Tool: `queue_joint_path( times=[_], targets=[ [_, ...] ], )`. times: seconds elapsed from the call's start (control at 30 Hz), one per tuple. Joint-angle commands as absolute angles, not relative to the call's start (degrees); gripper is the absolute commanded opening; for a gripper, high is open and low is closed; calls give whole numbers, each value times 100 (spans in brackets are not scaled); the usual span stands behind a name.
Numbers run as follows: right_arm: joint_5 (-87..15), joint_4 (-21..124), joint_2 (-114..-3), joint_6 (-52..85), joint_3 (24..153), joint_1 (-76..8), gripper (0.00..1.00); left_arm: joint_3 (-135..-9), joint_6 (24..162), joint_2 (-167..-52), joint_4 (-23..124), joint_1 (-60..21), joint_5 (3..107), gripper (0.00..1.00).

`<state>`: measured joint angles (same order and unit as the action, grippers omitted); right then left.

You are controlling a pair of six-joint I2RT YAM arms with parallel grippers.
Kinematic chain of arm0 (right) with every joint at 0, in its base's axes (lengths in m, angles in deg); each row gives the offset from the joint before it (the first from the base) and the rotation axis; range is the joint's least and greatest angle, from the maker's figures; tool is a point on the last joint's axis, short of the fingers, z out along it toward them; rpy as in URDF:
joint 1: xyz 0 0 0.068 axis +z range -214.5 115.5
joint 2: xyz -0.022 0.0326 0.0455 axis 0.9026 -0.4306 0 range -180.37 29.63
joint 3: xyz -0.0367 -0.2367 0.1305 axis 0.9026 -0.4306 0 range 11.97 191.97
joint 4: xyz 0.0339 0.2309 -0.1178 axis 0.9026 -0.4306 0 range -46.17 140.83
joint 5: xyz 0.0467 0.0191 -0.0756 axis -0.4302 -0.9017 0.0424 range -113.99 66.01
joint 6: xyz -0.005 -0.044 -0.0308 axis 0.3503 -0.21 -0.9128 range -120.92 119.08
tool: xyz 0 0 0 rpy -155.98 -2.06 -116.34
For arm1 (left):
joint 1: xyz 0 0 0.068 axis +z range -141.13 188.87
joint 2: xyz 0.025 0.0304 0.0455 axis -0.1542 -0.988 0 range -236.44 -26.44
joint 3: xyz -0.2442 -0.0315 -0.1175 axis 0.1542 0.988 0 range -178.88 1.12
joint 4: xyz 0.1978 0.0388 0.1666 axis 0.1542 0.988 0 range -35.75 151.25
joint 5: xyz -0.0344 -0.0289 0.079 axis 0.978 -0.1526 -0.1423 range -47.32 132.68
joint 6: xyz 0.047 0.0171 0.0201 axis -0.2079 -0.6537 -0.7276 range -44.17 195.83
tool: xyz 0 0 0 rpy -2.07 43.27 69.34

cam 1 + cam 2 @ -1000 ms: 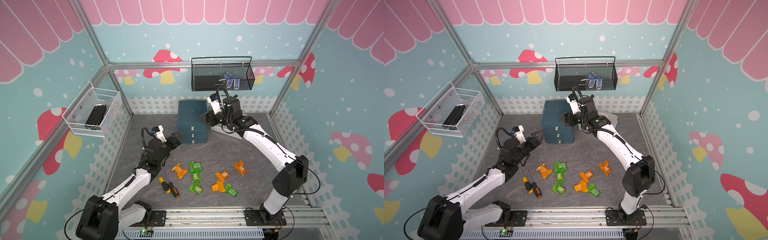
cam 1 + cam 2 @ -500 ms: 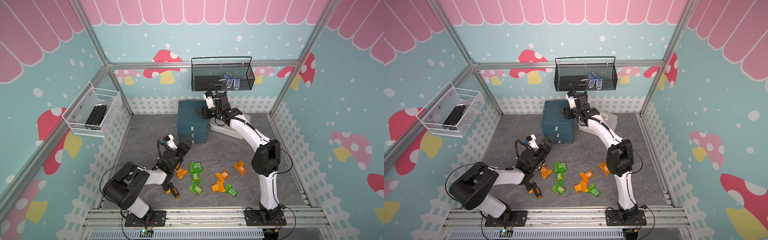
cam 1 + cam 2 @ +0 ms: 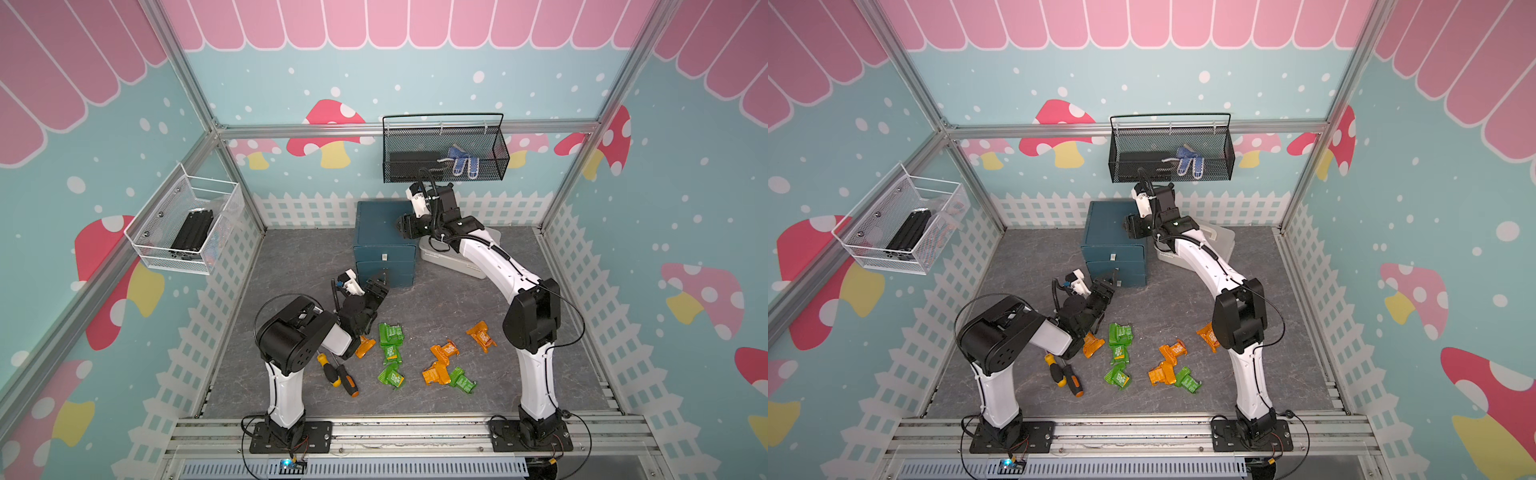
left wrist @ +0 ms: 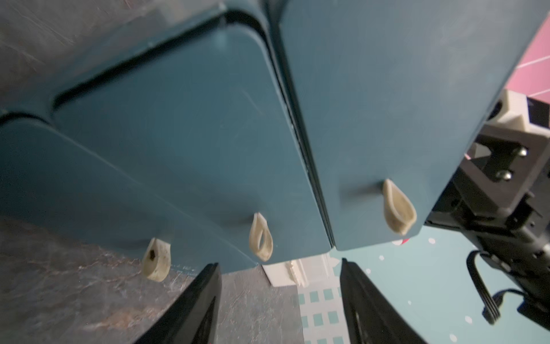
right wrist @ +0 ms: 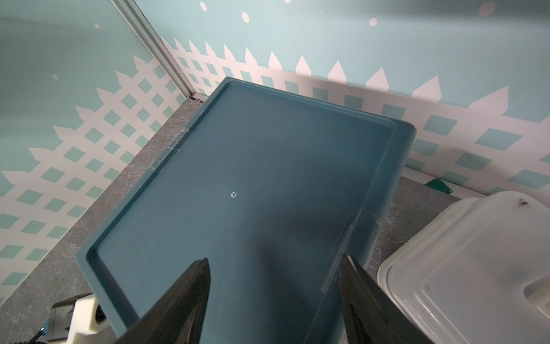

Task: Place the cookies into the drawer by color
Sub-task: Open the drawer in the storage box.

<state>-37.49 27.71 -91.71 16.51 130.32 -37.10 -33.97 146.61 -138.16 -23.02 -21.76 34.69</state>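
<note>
1. The drawer (image 3: 384, 232) stands upright at the back middle of the grey floor (image 3: 291, 291). Its three fronts and pale tab handles (image 4: 261, 236) face the front rail, and all look shut.
2. The cookies (image 3: 390, 332), green and orange, lie flat and scattered in front of it, their long axes pointing every which way. Their labels are too small to read.
3. Left gripper (image 3: 381, 279) sits low, just before the middle front, fingers apart and holding nothing.
4. Right gripper (image 3: 402, 226) hangs over the drawer's top right edge, fingers spread and empty.
5. Two screwdrivers (image 3: 343, 376) lie by the left arm. A pale grey case (image 3: 446, 262) sits just beside the drawer, under the right arm.
</note>
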Motion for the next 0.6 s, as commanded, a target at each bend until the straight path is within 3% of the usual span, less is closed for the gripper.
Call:
queue_joint_path(
  times=[0.0, 0.2, 0.27, 0.4, 0.5, 0.57],
  targets=[
    [-3823, 2578, -9300, 1607, 12905, -3694, 71, -3595, 14726, -13972, -2708, -2066, 3277, 58],
    [-3858, 2572, -9254, 1517, 12862, -3700, 71, -3980, 14877, -14364, -2707, -1994, 3551, 40],
    [-3865, 2573, -9249, 1517, 12855, -3696, 71, -4034, 14926, -14446, -2713, -1959, 3631, 39],
    [-3814, 2578, -9263, 1495, 12843, -3699, 71, -4047, 14878, -14458, -2713, -1893, 3642, 21],
    [-3831, 2594, -9301, 1504, 12854, -3694, 71, -4189, 14934, -14544, -2713, -1762, 3906, 0],
    [-3813, 2587, -9334, 1518, 12875, -3698, 71, -4163, 14895, -14518, -2711, -1741, 3996, 0]
  ],
)
